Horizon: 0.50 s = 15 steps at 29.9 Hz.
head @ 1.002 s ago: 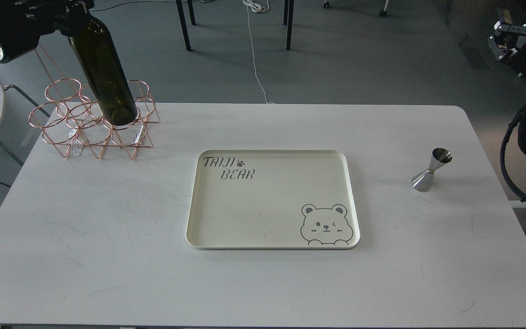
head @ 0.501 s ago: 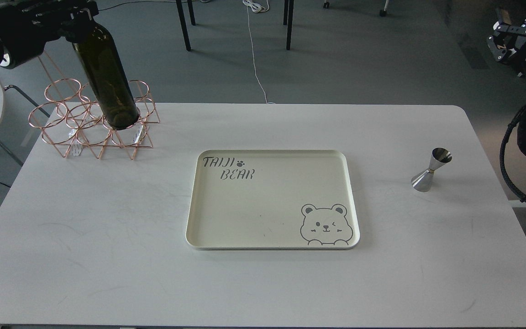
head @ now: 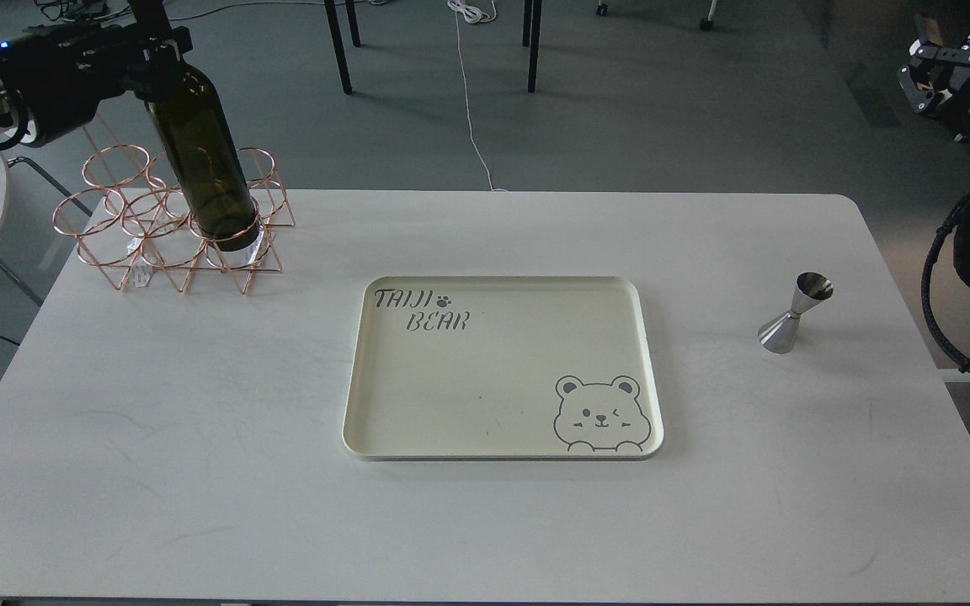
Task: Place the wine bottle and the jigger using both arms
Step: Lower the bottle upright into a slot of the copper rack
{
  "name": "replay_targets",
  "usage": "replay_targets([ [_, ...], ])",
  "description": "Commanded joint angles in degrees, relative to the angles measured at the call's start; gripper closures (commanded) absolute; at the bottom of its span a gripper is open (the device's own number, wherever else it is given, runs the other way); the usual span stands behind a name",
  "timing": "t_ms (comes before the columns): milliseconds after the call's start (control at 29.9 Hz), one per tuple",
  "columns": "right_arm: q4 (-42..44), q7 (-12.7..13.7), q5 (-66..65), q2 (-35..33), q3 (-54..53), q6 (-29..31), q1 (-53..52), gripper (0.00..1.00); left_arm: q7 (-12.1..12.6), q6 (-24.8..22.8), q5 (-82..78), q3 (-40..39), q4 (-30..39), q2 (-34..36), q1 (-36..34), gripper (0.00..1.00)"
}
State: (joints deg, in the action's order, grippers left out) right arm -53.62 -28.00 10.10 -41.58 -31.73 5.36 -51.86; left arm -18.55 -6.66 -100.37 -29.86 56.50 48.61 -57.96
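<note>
Basically head view only: left claw (head: 157, 63) clamped on wine bottle (head: 203, 160) neck, base in copper rack (head: 114, 244). Jigger (head: 795, 324) untouched on table (head: 199, 471), right of empty tray (head: 502, 450). Right claw (head: 927, 63) state unclear. Nothing placed yet.

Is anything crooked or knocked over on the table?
Nothing is knocked over or spilled. The wine bottle leans, held at its neck by the left gripper, its base at the copper wire rack. The jigger stands upright; the tray lies flat.
</note>
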Motion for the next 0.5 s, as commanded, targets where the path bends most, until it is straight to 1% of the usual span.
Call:
replay_targets([
  [0,0.0,0.0,-0.1,0.0,0.0,0.0,0.0,0.01,0.0,0.1,0.0,0.6,-0.9,-0.7,0.1,0.80],
  [234,0.0,0.0,-0.1,0.0,0.0,0.0,0.0,0.01,-0.1,1.7,0.5,2.7,-3.0,-1.5,0.2,0.75],
  [334,0.0,0.0,-0.2,0.0,0.0,0.0,0.0,0.01,0.0,1.7,1.9,2.7,-3.1,-1.6,0.2,0.61],
  [401,0.0,0.0,-0.2,0.0,0.0,0.0,0.0,0.00,0.0,1.7,2.6,2.7,-3.1,-1.6,0.2,0.47],
  [434,0.0,0.0,-0.2,0.0,0.0,0.0,0.0,0.00,0.0,1.7,2.6,2.7,-3.1,-1.6,0.2,0.43],
  [468,0.0,0.0,-0.2,0.0,0.0,0.0,0.0,0.00,0.0,1.7,2.6,2.7,-3.1,-1.6,0.4,0.42],
])
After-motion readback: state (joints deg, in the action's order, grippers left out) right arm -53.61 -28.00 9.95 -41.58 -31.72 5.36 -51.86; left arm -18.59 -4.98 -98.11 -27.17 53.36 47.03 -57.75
